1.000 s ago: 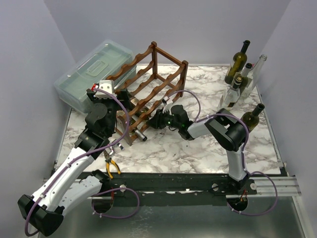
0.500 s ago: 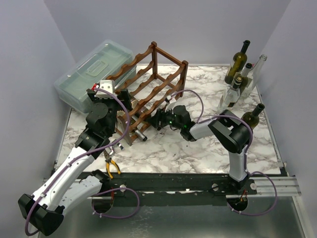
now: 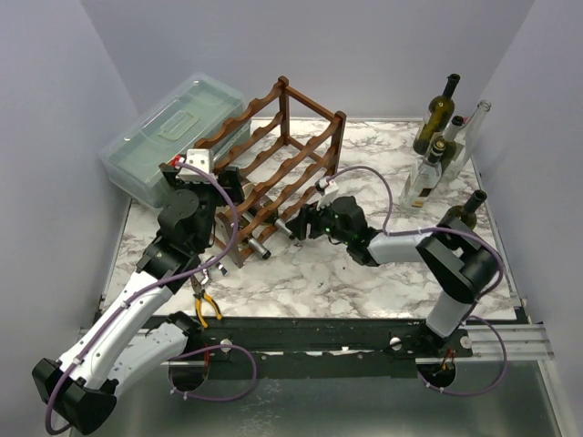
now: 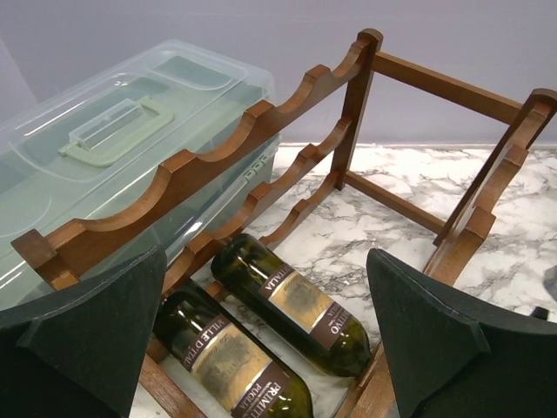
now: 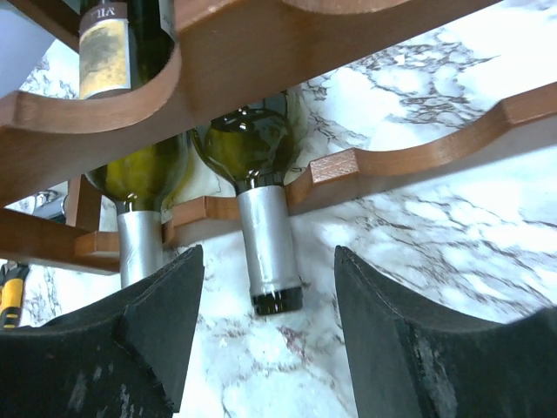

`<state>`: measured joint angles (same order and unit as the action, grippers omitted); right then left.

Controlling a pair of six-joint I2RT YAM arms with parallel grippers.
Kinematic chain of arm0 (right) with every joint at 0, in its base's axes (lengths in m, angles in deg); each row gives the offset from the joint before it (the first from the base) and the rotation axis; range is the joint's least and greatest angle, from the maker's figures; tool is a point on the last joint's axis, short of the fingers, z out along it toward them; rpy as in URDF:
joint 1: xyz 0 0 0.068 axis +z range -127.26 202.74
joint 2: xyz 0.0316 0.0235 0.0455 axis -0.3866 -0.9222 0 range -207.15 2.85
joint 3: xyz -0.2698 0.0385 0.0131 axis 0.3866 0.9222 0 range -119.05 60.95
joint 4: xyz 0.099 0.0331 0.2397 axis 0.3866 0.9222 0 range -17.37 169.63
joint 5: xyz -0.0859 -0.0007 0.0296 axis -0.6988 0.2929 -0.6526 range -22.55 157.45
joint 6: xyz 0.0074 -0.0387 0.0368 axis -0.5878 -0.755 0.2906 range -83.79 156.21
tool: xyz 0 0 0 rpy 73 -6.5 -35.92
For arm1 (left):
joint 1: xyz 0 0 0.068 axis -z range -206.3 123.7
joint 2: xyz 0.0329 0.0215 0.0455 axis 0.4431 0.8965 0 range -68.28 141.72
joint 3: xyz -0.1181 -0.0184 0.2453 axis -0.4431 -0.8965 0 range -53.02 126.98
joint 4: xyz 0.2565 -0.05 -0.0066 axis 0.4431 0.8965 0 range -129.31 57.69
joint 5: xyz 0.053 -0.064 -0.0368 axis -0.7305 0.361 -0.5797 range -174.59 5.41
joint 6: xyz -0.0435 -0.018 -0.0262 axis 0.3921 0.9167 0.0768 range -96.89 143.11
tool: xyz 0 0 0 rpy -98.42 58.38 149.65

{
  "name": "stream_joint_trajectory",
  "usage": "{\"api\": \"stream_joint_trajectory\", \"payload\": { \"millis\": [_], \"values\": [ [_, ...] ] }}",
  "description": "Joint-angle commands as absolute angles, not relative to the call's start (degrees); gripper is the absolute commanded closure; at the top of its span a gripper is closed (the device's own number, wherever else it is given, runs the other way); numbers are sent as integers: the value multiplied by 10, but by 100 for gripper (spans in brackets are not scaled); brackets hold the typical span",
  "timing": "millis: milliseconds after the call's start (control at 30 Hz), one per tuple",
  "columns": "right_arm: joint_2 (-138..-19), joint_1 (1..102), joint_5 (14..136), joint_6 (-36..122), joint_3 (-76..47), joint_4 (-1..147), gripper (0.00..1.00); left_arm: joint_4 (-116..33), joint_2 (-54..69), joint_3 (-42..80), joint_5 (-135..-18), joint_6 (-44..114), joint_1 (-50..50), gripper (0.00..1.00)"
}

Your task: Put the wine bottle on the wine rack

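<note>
Reddish-brown wood for the wine rack (image 3: 273,164), set at an angle on the marbled counter (image 3: 310,273), just beside a translucent lidded box (image 3: 173,137) at the back left. On its bottom tier, the wine bottle (image 5: 252,148): lying flat, dark green, shoulder cradled in a scallop of the front rail, silver-foiled neck poking out past the rail over the marble. Just beside it in the next scallop, a second bottle (image 5: 139,183), likewise on its side and foil-necked. From the left wrist view, both side by side with cream labels facing up (dark print on them, hard to read).

Right tool (image 5: 265,287) low at the rack's front, fingers spread, one on either side of the wine bottle's neck, bare marble in the gap on both sides; touching nothing, gripping nothing. Left tool (image 4: 265,270) at the rack's opposite side, near the box, fingers spread wide, looking down through the scalloped rails at the two bottles; nothing pinched between them.

Elsewhere on the counter: a cluster of upright bottles (image 3: 437,137) in the far right corner, a lone dark bottle (image 3: 465,214) nearer, well apart from the rack, and yellow-handled pliers (image 3: 208,308) by the near edge beside the left arm.
</note>
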<state>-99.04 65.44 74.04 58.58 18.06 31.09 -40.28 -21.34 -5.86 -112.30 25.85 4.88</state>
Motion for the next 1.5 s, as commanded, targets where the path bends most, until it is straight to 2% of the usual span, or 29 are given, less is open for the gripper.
{"api": "stream_joint_trajectory", "payload": {
  "millis": [0, 200, 333, 500, 700, 967, 1133, 1267, 1467],
  "values": [
    [-916, 658, 681, 543, 219, 370, 34, -406, -250, -55, -1097, 257, 45, 1],
    [-794, 657, 593, 496, 219, 490, 35, -423, -277, -72, -1090, 241, 46, 1],
    [-702, 658, 510, 453, 157, 634, 35, -426, -272, -74, -1096, 236, 46, 1],
    [-625, 656, 344, 412, 98, 708, 22, -416, -276, -69, -1077, 243, 46, 1],
    [-622, 618, 163, 391, -11, 798, 18, -417, -269, -68, -1080, 245, 46, 1],
    [-599, 463, 216, 465, -76, 895, 19, -416, -274, -68, -1074, 251, 47, 1],
    [-591, 415, 193, 491, -80, 945, 0, -415, -276, -66, -1075, 251, 48, 1],
    [-567, 355, 212, 499, -67, 965, 0, -415, -274, -67, -1074, 256, 50, 1],
    [-527, 334, 149, 501, -41, 980, 0, -414, -270, -67, -1072, 257, 54, 1]
  ]
}}
